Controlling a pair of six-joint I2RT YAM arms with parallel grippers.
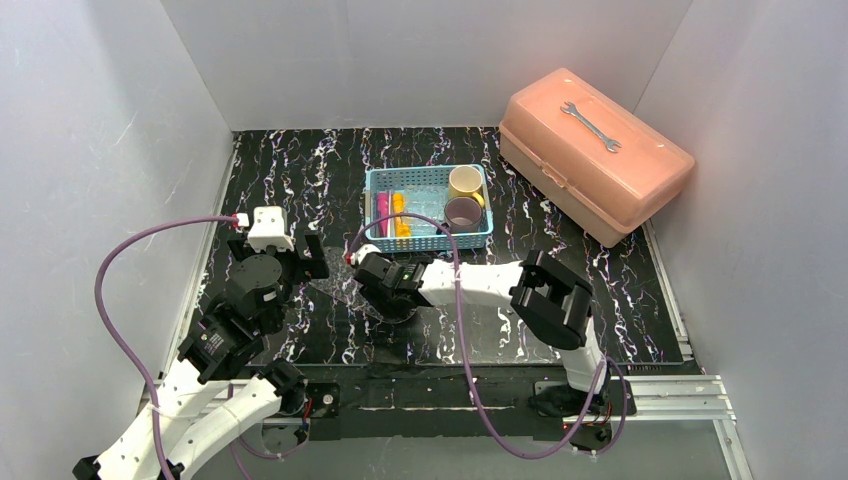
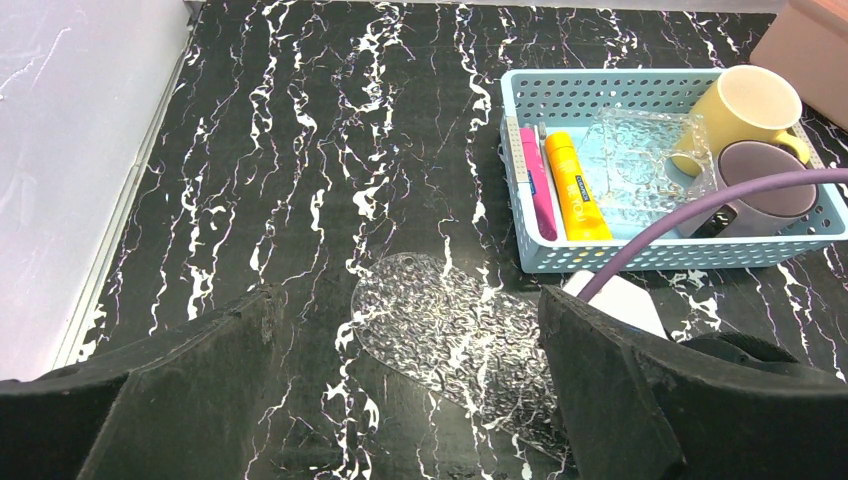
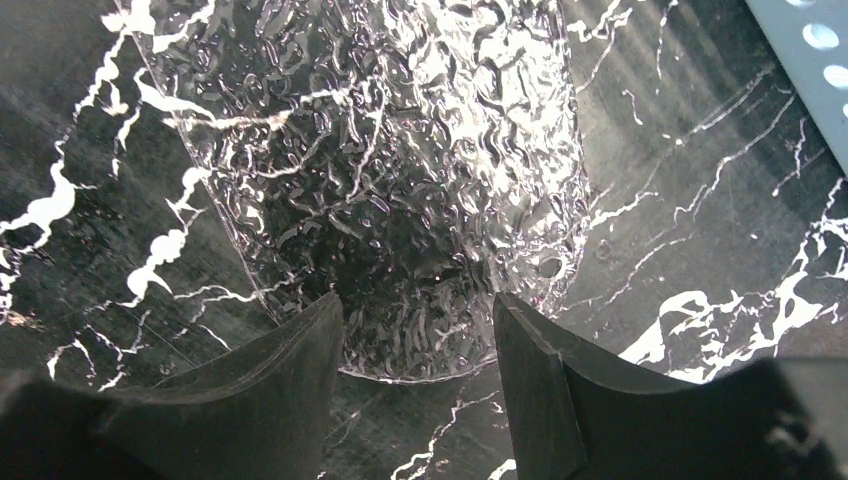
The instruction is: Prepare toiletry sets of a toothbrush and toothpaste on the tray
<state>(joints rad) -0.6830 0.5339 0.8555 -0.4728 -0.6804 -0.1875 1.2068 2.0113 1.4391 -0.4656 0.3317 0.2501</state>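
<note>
You have a black marbled table with a salmon-pink toolbox at its far right corner and a light-blue mesh basket at the middle back. Your right arm reaches across to the left, and the right gripper hangs low over the near end of the tray. Its fingers stand apart with the tray's rounded edge showing between them, and they hold nothing. The left gripper is spread wide and empty, facing the tray from the left. The clear, bumpy tray lies flat on the table just in front of the basket, with nothing on it. Inside the basket a yellow cup and a purple cup stand at the right, a second clear textured piece lies in the middle, and the yellow tube and pink tube lie side by side at the left. A wrench rests on the toolbox lid.
</note>
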